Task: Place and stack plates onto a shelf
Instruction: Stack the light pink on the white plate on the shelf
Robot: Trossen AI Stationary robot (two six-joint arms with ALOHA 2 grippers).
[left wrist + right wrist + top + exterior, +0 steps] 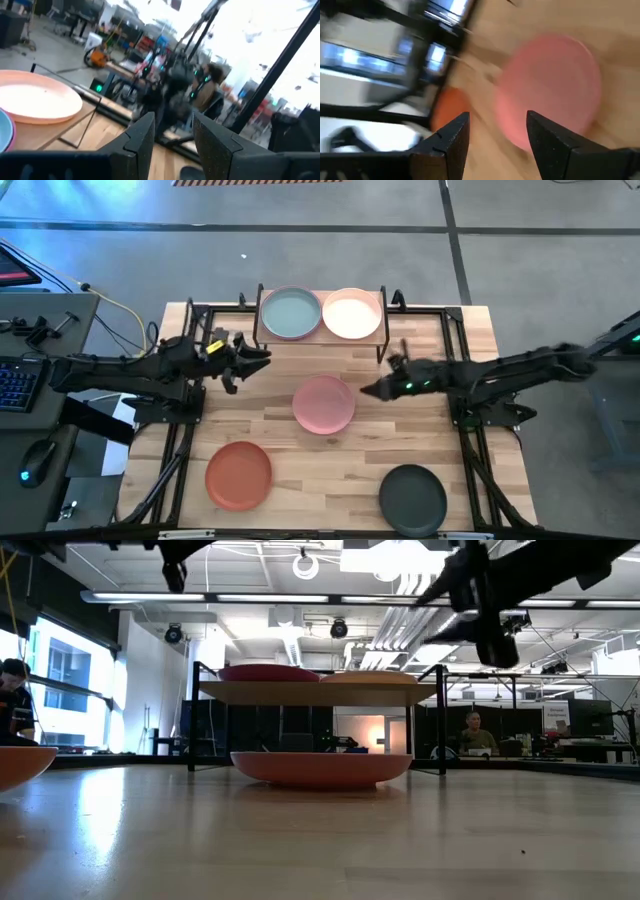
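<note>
Plates sat around the shelf (322, 330): the pale teal plate (291, 313) and cream plate (352, 313) lay side by side on its top, the light pink plate (324, 404) on the table in front of it, the orange plate (239, 474) and black plate (413, 497) nearer the table's front edge. My left gripper (262, 356) and right gripper (368, 391) hung open and empty, flanking the pink plate.

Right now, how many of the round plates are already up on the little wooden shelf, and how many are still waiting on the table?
Done: the small wooden shelf holds a pale teal round plate, lying on a magenta plate whose rim just shows, and a cream round plate.

In hand: nothing. The left gripper and right gripper are both open and empty, the right one beside the light pink round plate.

Left: that pink plate, the orange plate and the black plate.
</note>
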